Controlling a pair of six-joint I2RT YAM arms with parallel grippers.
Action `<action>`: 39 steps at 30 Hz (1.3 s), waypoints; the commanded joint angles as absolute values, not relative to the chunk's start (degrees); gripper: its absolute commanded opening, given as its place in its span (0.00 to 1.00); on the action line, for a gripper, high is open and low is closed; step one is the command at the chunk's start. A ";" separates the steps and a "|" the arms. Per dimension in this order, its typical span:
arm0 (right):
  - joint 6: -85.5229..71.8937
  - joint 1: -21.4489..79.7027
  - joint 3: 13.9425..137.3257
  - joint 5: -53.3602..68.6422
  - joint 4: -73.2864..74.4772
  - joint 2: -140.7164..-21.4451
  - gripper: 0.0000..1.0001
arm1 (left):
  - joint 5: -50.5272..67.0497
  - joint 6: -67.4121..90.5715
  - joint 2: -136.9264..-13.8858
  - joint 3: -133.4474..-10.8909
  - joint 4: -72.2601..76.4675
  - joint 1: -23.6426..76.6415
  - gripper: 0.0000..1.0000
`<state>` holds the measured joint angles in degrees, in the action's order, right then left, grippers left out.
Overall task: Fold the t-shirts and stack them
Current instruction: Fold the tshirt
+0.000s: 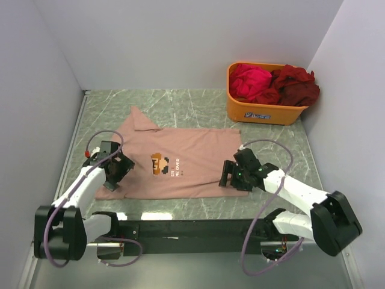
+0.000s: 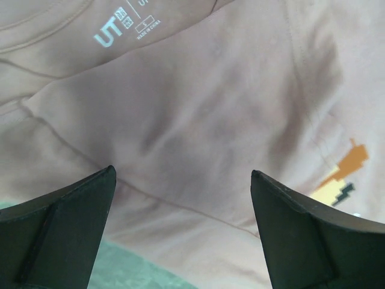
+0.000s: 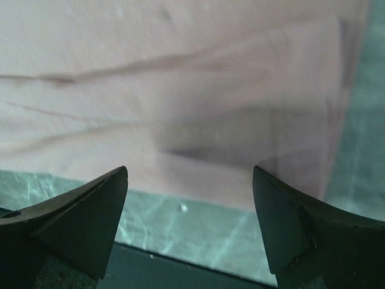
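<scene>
The salmon-pink t-shirt [image 1: 180,165] is laid sideways: its collar end is under the left end effector [image 1: 117,174], its hem end by the right end effector [image 1: 227,176]. Both are spread wide, with nothing pinched.

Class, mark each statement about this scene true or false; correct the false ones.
1. The pink t-shirt lies spread on the table, print up. True.
2. The orange tub stands at the table's far right corner. True.
3. That tub is empty. False: it holds a magenta shirt and a dark red shirt.
4. The right gripper is shut on the pink t-shirt. False: it is open above the shirt's near edge.
5. The left gripper is open. True.
</scene>
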<state>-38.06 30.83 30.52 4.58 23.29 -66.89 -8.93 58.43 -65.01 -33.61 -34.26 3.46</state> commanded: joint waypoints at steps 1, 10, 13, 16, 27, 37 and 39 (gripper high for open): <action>-39.73 31.20 33.11 3.79 30.59 -62.32 0.90 | -11.34 60.74 -60.83 -36.46 -38.15 3.52 0.99; -33.31 30.50 55.17 -6.95 27.62 -71.18 0.91 | -10.03 55.38 -75.19 -56.56 -28.84 2.64 0.99; -31.65 29.27 58.61 -6.07 25.58 -74.35 0.91 | -7.83 53.80 -85.14 -64.49 -25.60 1.85 0.99; -30.85 28.13 60.99 -5.89 25.14 -76.90 0.91 | -7.82 52.21 -95.92 -73.87 -24.26 1.41 1.00; -28.30 26.46 58.45 -2.64 23.73 -78.66 0.91 | -4.84 42.10 -130.58 -111.76 -22.77 0.18 0.81; -27.07 23.73 56.34 -3.34 23.82 -76.64 0.90 | -1.85 40.34 -139.22 -119.27 -23.03 0.18 0.74; -27.07 23.64 55.90 -3.78 23.21 -75.68 0.90 | -1.23 40.25 -139.57 -119.18 -23.11 0.18 0.68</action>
<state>-28.16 24.21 56.69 -2.70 25.26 -78.61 -3.22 42.02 -138.67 -116.42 -23.42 0.25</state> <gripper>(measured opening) 0.905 0.708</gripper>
